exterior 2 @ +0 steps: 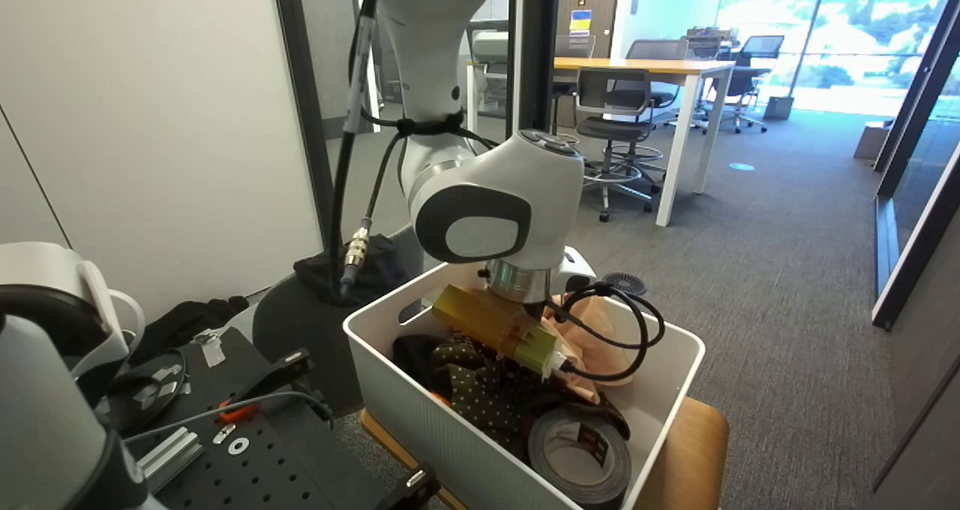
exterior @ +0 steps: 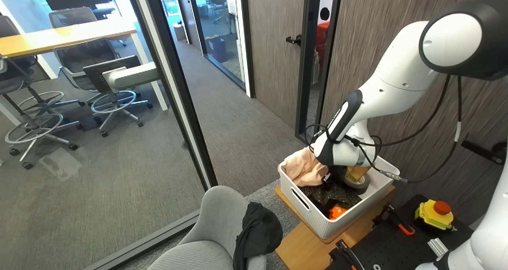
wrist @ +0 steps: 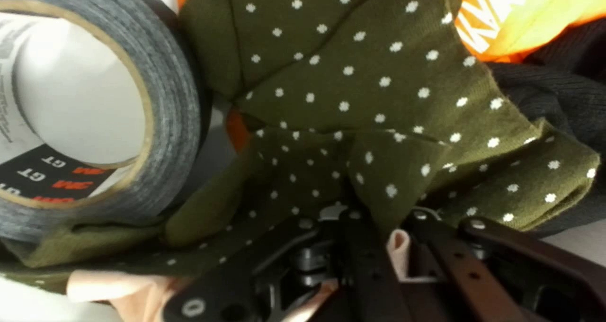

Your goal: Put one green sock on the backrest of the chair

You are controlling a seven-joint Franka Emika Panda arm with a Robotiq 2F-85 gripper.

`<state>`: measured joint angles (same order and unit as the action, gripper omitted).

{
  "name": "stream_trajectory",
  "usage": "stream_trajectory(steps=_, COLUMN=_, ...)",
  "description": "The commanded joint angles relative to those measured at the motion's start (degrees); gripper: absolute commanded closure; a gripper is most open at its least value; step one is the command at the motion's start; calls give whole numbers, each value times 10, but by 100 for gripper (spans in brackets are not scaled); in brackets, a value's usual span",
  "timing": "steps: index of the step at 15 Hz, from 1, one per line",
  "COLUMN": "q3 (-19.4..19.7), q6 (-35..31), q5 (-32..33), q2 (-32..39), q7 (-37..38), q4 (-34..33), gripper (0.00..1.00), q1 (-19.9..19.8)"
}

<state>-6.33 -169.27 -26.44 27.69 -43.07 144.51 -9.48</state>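
The green sock (wrist: pixel 341 85), dark olive with white dots, lies crumpled in the white bin (exterior: pixel 309 218). It also shows in an exterior view (exterior 2: pixel 480 397). My gripper (wrist: pixel 386 218) points down into the bin, its fingers shut on a bunched fold of the sock. A roll of beige cloth (wrist: pixel 400 248) shows between the fingers too. In both exterior views the fingertips are mostly hidden by the wrist, bin and cloth. The light grey chair (exterior: pixel 222 214) stands beside the bin. A larger dark cloth (exterior: pixel 258 230) hangs over its backrest.
A roll of grey tape (exterior 2: pixel 547 476) and an orange item (wrist: pixel 525 23) lie in the bin. The bin stands on a wooden surface (exterior: pixel 301 246). A black board with tools and a yellow stop button box (exterior: pixel 432 216) is beside it. A glass wall runs behind the chair.
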Motion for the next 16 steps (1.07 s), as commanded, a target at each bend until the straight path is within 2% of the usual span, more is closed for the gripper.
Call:
stream_trajectory(steps=1, q3=-40, q6=10, q5=-21, q2=-6, q7=-30, q4=-3, gripper=85, q1=-42)
stream_trajectory(steps=4, q3=-100, q6=60, q5=-48, q2=-61, q7=-53, q4=19, gripper=86, q1=-102)
stream_trajectory(steps=7, q3=-173, q6=145, q5=-106, q2=-137, q7=-108, q4=34, gripper=87, q1=-167)
stream_trajectory(steps=10, q3=-205, q6=239, q5=-159, q2=-207, q7=-147, q4=31, gripper=86, q1=-195)
stream_trajectory(steps=11, q3=-148, q6=285, q5=-194, q2=-236, q7=-174, q4=24, gripper=85, q1=-137)
stream_trajectory(steps=13, q3=-96, q6=353, q5=-208, q2=-276, q7=-188, q4=19, gripper=86, q1=-94)
stream_trajectory(steps=16, q3=-27, q6=423, q5=-185, q2=-319, q7=-177, q4=7, gripper=87, q1=-32)
